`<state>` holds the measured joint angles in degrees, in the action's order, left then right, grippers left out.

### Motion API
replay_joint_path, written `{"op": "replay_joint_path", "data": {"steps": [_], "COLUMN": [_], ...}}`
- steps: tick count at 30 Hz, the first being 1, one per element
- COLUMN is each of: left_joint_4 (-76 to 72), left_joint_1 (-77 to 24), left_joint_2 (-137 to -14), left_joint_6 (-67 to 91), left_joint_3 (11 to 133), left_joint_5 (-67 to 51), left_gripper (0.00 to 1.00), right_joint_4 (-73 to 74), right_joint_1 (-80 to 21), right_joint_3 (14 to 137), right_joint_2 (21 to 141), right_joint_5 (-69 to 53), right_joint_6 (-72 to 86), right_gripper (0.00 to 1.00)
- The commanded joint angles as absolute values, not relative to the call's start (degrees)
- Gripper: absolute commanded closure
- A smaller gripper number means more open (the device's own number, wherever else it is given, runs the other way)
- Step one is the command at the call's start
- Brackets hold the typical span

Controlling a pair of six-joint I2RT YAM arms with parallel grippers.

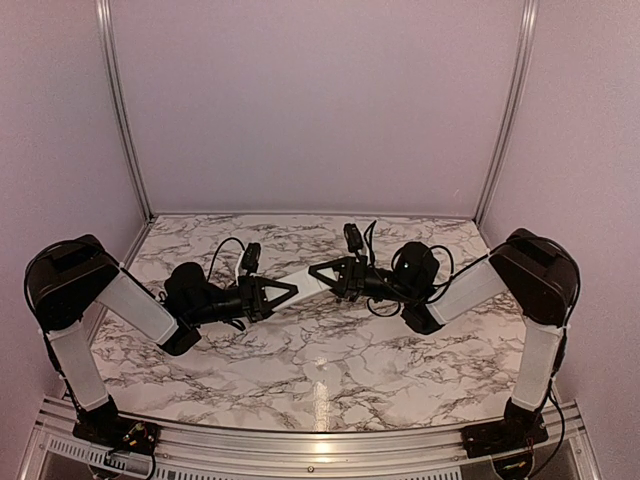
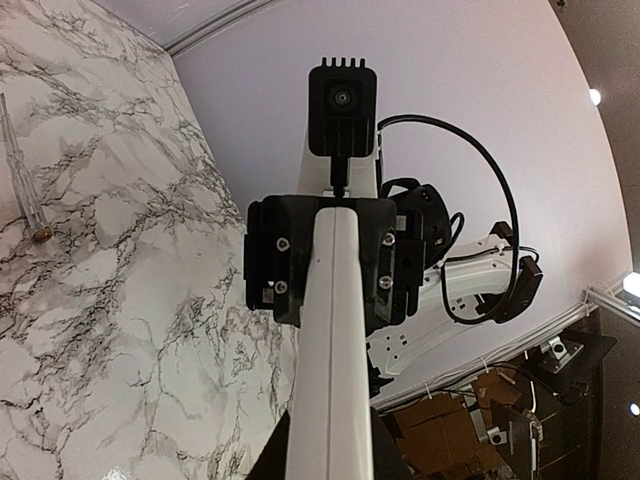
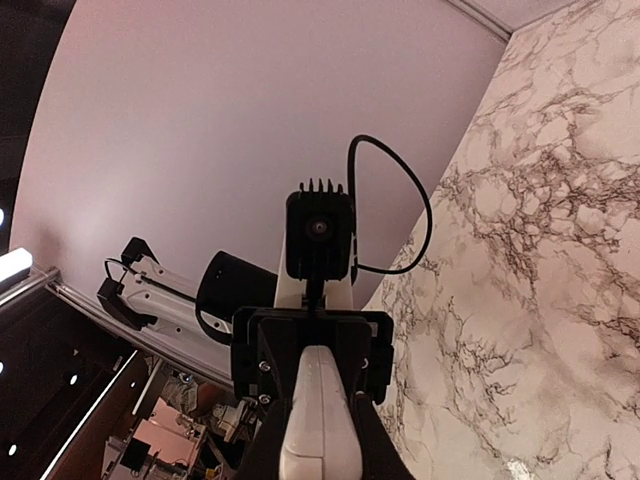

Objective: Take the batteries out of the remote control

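Note:
The white remote control (image 1: 305, 280) hangs above the marble table, held at both ends. My left gripper (image 1: 285, 291) is shut on its left end and my right gripper (image 1: 322, 272) is shut on its right end. In the left wrist view the remote (image 2: 335, 360) runs up from my left gripper (image 2: 335, 445) to the right gripper (image 2: 330, 262). In the right wrist view the remote's rounded end (image 3: 320, 420) sits in my right gripper (image 3: 320, 450), with the left gripper (image 3: 310, 345) facing it. A seam crosses the remote near that end. The batteries are out of view.
A long thin clear rod with a gold-coloured tip (image 2: 22, 170) lies on the marble table (image 1: 330, 360). Purple walls with metal corner rails (image 1: 120, 110) close in the table at the back and sides. Cables loop off both wrists.

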<state>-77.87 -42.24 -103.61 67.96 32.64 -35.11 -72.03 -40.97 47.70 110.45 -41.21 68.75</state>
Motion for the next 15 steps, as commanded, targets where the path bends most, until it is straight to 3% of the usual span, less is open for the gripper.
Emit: {"op": "replay_joint_path", "data": {"steps": [1,4,8,15], "left_joint_4": [-95.28,-95.91,-96.23,-97.80], "left_joint_1": [-42.01,-42.01,-42.01,-42.01], "left_joint_2": [-104.81,-105.01,-105.28,-106.48], "left_joint_6": [69.96,70.52,70.84,71.61], "left_joint_3": [33.83,33.94,34.07,33.80], "left_joint_5": [-34.80,-34.93,-35.00,-34.94], "left_gripper": [1.00,1.00,1.00,1.00], "right_joint_4": [-65.27,-60.62,-58.26,-56.47], "right_joint_1": [-41.16,-41.17,-41.22,-41.22], "right_joint_3": [48.23,48.24,48.19,47.53], "right_joint_2": [108.72,107.48,106.99,105.76], "right_joint_5": [-38.94,-37.85,-37.80,-37.41], "right_joint_6": [62.04,59.79,58.77,57.19], "right_gripper": [1.00,0.93,0.69,0.41]}}
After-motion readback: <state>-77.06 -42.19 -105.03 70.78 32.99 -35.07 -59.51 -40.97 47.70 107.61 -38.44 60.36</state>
